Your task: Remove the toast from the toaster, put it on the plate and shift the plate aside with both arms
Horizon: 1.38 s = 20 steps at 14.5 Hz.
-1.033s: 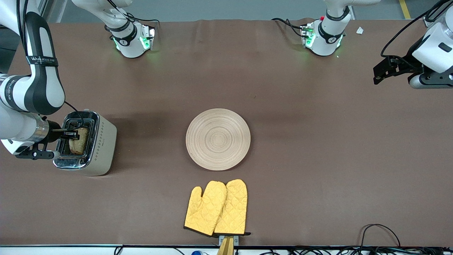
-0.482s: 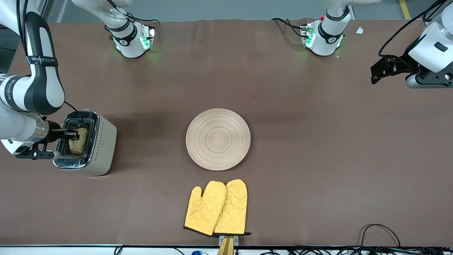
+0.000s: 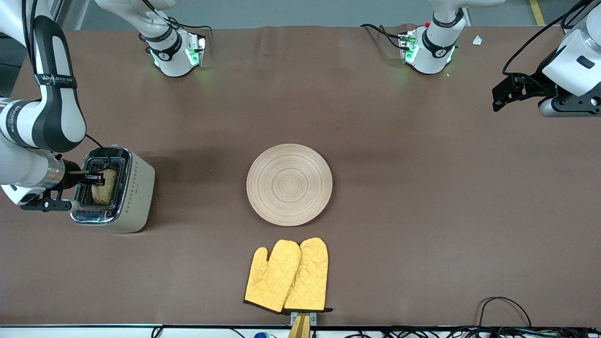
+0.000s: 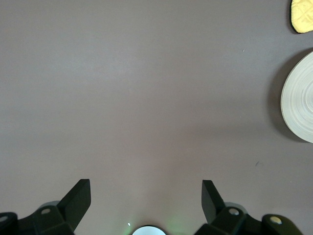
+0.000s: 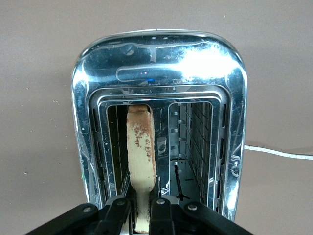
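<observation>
The toast (image 3: pixel 105 187) stands upright in a slot of the toaster (image 3: pixel 136 188) at the right arm's end of the table. My right gripper (image 3: pixel 96 178) is over the toaster, shut on the toast's top edge. In the right wrist view the slice (image 5: pixel 141 152) is pinched between the two black fingers (image 5: pixel 117 215) of the right gripper (image 5: pixel 141 208), above the chrome toaster (image 5: pixel 161 58). The round beige plate (image 3: pixel 289 184) lies bare in the middle of the table. My left gripper (image 3: pixel 504 96) hangs open and holds nothing over the left arm's end; its own view (image 4: pixel 146 193) shows the plate's edge (image 4: pixel 299 105).
Two yellow quilted oven mitts (image 3: pixel 287 277) lie nearer the front camera than the plate; one mitt tip (image 4: pixel 303 14) shows in the left wrist view. A black cable loop (image 3: pixel 502 305) lies at the table's front edge. The toaster's white cord (image 5: pixel 279 152) trails on the cloth.
The left arm has shifted a little over its end of the table. The right gripper stays at the toaster with the toast between its fingers.
</observation>
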Each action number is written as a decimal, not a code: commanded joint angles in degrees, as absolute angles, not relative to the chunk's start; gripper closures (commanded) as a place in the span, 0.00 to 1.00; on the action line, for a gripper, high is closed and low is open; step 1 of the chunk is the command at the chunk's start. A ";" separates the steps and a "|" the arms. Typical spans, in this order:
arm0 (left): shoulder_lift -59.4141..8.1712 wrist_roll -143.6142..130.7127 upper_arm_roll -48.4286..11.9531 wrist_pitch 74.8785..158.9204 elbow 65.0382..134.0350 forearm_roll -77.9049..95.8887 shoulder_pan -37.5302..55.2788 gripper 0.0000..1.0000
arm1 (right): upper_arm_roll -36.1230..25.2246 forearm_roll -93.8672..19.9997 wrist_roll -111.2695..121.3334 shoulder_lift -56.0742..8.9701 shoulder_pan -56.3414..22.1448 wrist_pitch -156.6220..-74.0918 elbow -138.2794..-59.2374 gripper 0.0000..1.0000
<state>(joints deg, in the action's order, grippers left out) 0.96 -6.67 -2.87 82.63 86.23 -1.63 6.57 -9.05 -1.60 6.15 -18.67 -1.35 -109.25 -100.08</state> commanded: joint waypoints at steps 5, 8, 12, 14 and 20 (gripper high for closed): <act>0.35 -5.63 -2.81 82.44 84.99 -1.23 6.15 0.00 | -8.61 -2.64 7.29 -18.72 -0.53 -109.42 -99.84 0.90; 0.35 -5.63 -2.81 82.44 84.90 -1.23 6.15 0.00 | -8.61 -2.64 7.29 -18.72 -0.44 -109.51 -99.84 0.94; 0.35 -5.63 -2.81 82.44 84.90 -1.14 6.06 0.00 | -8.53 -2.72 7.21 -18.72 -0.44 -109.34 -99.84 1.00; 0.35 -5.63 -2.73 82.44 84.90 -1.14 6.06 0.00 | -8.53 -2.72 7.12 -18.63 -0.44 -108.81 -99.32 1.00; 0.35 -5.63 -2.72 82.44 84.90 -1.14 6.06 0.00 | -8.17 -4.30 7.38 -14.87 -0.62 -97.06 -91.77 1.00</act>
